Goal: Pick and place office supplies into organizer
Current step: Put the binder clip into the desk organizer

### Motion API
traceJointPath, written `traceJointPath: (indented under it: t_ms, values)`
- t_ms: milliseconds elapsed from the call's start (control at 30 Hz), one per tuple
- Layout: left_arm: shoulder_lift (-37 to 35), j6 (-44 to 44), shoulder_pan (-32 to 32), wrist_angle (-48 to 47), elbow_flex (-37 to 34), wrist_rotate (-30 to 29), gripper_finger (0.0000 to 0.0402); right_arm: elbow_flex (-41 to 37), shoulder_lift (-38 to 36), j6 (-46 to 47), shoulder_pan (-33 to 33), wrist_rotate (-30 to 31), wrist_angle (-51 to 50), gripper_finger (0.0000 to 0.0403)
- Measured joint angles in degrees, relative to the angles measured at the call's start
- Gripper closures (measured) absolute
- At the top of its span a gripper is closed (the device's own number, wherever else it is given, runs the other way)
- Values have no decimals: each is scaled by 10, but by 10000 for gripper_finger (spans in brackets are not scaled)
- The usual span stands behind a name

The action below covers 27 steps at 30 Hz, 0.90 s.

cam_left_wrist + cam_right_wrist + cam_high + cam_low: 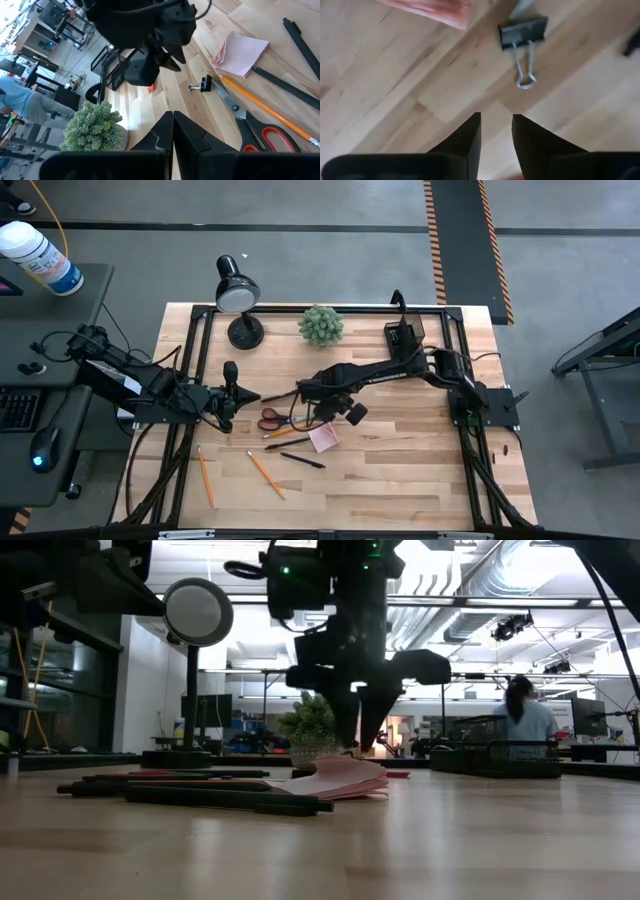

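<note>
Right gripper (496,125), slightly parted and empty, hovers beside a black binder clip (523,32) with silver wire handles

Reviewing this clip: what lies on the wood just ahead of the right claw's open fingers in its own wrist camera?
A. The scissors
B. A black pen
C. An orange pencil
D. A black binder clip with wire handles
D. The right wrist view shows the right claw with a gap between its fingers, nothing held, and a black binder clip lying on the table just beyond them, wire handles pointing back toward the fingers.
</note>
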Motion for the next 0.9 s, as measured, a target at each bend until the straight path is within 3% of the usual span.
traceJointPath:
  t_ms: [133,400,900]
  values:
    - [0,0,0,0,0,0,401,-15,0,-53,-7,-63,43,329]
    - [0,1,0,0,0,0,401,-19,0,-92,-19,-75,95,363]
    - [0,1,0,0,0,0,401,-19,23,-111,-22,-83,116,334]
